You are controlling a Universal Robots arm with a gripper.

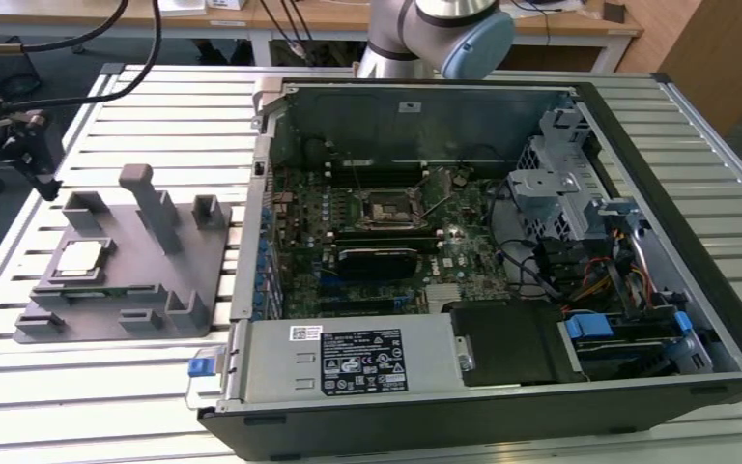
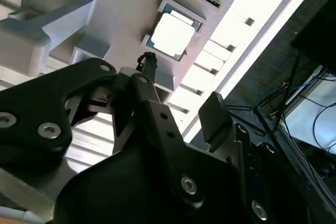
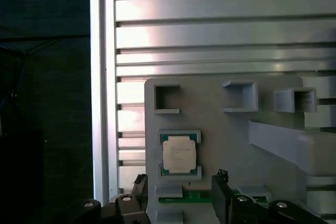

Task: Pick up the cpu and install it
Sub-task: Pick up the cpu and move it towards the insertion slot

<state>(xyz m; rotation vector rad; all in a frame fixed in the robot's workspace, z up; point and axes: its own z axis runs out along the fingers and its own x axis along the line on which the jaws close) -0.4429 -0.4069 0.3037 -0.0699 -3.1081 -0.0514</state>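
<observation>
From where I sat, none of the job showed as done. In the exterior view the cpu (image 1: 78, 257) lay flat in its pocket on the grey holder (image 1: 152, 280), silver plate up. The holder stood on the slatted table (image 1: 113, 406) at that view's left, just beside the open computer case (image 1: 410, 116). Inside the case, the dark socket (image 1: 381, 206) sat near the middle of the board. I saw no silver plate in it, and I could not tell whether its frame was latched or lifted.

In the first wrist view the gripper (image 3: 179, 186) hung above the holder, apart from it, and its 2 fingers (image 3: 220, 195) stood wide with nothing between them. The second wrist view agreed: the same chip (image 2: 173, 34) sat in its pocket beyond the fingertips, untouched, and the gap between the fingers was open.

My reading was that the pickup had not begun. Of the 2 parts, the grasp and the seating in the socket, both were left, and the chip sat well apart from the socket.
</observation>
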